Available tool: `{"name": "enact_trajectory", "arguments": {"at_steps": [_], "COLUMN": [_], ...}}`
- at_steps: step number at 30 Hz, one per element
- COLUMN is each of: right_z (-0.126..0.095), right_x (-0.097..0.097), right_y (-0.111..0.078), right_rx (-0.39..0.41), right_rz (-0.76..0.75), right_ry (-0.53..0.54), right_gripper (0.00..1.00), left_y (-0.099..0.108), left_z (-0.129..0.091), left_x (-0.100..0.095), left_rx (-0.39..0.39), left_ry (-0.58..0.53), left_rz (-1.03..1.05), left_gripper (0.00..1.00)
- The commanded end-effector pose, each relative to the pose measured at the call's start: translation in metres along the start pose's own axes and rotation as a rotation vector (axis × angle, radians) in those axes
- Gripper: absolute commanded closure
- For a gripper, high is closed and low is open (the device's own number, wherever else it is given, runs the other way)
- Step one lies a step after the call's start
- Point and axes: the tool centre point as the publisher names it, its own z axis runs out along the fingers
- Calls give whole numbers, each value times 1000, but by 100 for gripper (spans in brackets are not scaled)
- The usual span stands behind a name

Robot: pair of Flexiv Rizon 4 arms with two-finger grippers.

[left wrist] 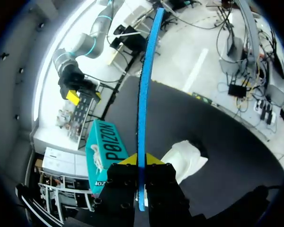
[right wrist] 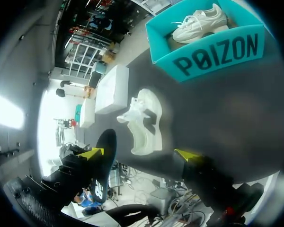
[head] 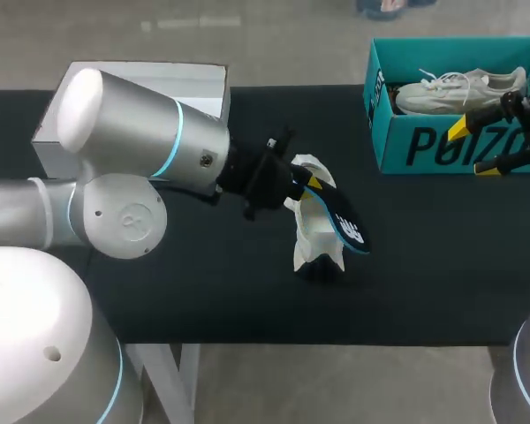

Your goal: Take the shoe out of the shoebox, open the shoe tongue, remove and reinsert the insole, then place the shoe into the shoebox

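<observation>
- The left tool (head: 307,181) is pressed together on the insole (head: 344,221), with a yellow tip on each face of it. In the left wrist view the left tool (left wrist: 138,160) grips the insole (left wrist: 143,94) edge-on, and its blue rim runs straight out ahead of the fingers.
- The insole is dark with a blue edge. It hangs over the middle of the black desk (head: 203,283), slanting down from the tool.
- The white shoe (head: 314,234) sits on the desk just under and beside the insole. Whether the two touch I cannot tell. In the left wrist view the shoe (left wrist: 184,158) lies just beside the tool.
- The right tool (head: 473,148) is spread wide and grips nothing. It hangs in front of the front wall of the teal shoebox (head: 442,146), well apart from the shoe.
- From the right wrist, the right tool (right wrist: 139,153) looks out at the shoe (right wrist: 144,120) lying ahead of its parted fingers, with the shoebox (right wrist: 217,52) beyond.
- The shoebox stands open at the desk's far right corner, with a second shoe (head: 459,88), also white, lying inside it.
- A white box (head: 203,84) stands at the desk's far left, behind the left arm.
</observation>
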Motion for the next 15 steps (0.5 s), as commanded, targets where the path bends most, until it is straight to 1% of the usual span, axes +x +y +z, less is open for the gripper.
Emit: {"name": "enact_trajectory", "arguments": {"at_steps": [1, 4, 6, 8, 13, 14, 15], "right_z": [1, 1, 1, 1, 1, 1, 1], "right_x": [0, 0, 0, 0, 0, 0, 0], "right_y": [0, 0, 0, 0, 0, 0, 0], "right_rx": [0, 0, 0, 0, 0, 0, 0], "right_rz": [1, 1, 1, 1, 1, 1, 1], "right_ry": [-3, -3, -3, -3, -3, -3, -3], "right_gripper": [0, 0, 0, 0, 0, 0, 0], "left_y": [-1, -1, 7, 14, 22, 25, 26], "left_z": [5, 5, 17, 31, 44, 46, 47], "left_x": [-1, -1, 3, 8, 17, 19, 20], "left_rx": [-6, -6, 11, 10, 15, 46, 55], "left_ry": [-1, -1, 30, 52, 71, 71, 73], "left_rz": [0, 0, -36, -56, -66, -61, -59], "left_gripper": [100, 100, 100, 100, 100, 100, 100]}}
